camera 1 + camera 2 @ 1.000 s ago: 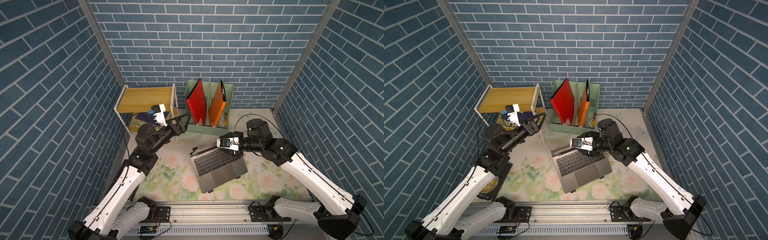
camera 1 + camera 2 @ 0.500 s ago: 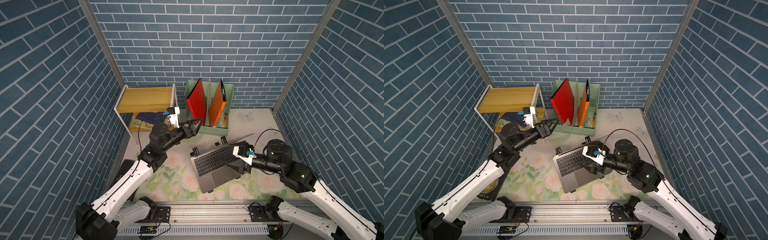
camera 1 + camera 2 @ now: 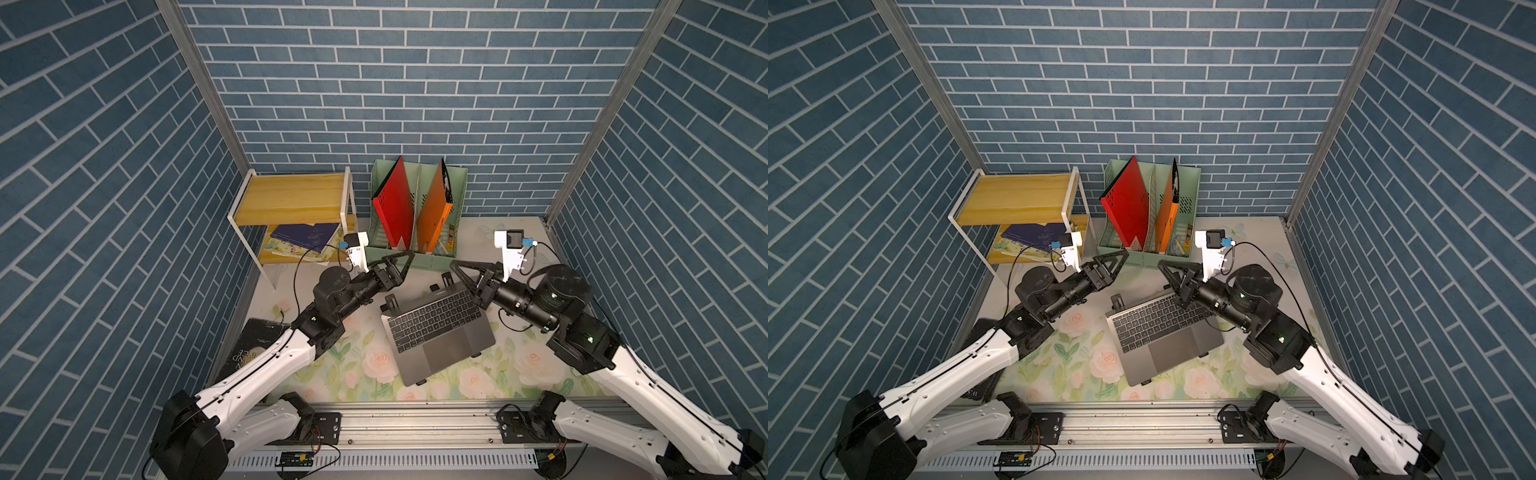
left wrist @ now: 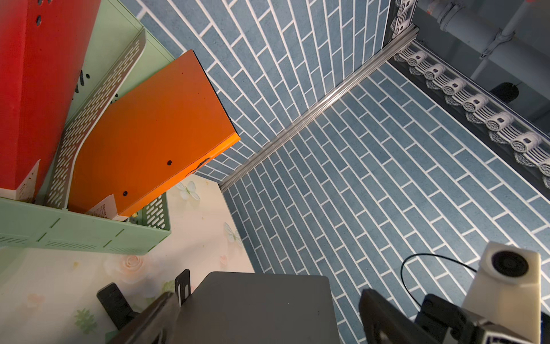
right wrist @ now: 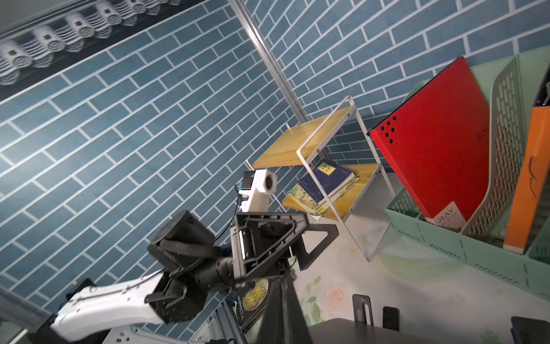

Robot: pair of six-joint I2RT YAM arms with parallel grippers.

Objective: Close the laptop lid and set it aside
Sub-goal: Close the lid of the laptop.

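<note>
The grey laptop (image 3: 449,353) (image 3: 1167,349) rests open on a black stand, keyboard facing up. Both top views see its lid edge-on; the lid (image 4: 256,306) shows its plain grey back in the left wrist view. My left gripper (image 3: 405,259) (image 3: 1120,258) (image 4: 268,295) hovers open behind the laptop's far left corner, the lid showing between its fingers; whether they touch it I cannot tell. Just behind the lid's far right end my right gripper (image 3: 455,267) (image 3: 1165,266) (image 5: 279,295) is shut with nothing in it.
A white-framed wooden shelf (image 3: 291,199) with books stands at the back left. A green file rack (image 3: 440,259) holds a red folder (image 3: 395,208) and an orange folder (image 3: 434,212) right behind both grippers. A dark book (image 3: 253,349) lies front left. Brick walls enclose the floral mat (image 3: 365,365).
My left gripper has come from the shelf to behind the laptop's left corner. The right arm dropped in front of the laptop, then rose behind the lid's right end, and its jaws closed.
</note>
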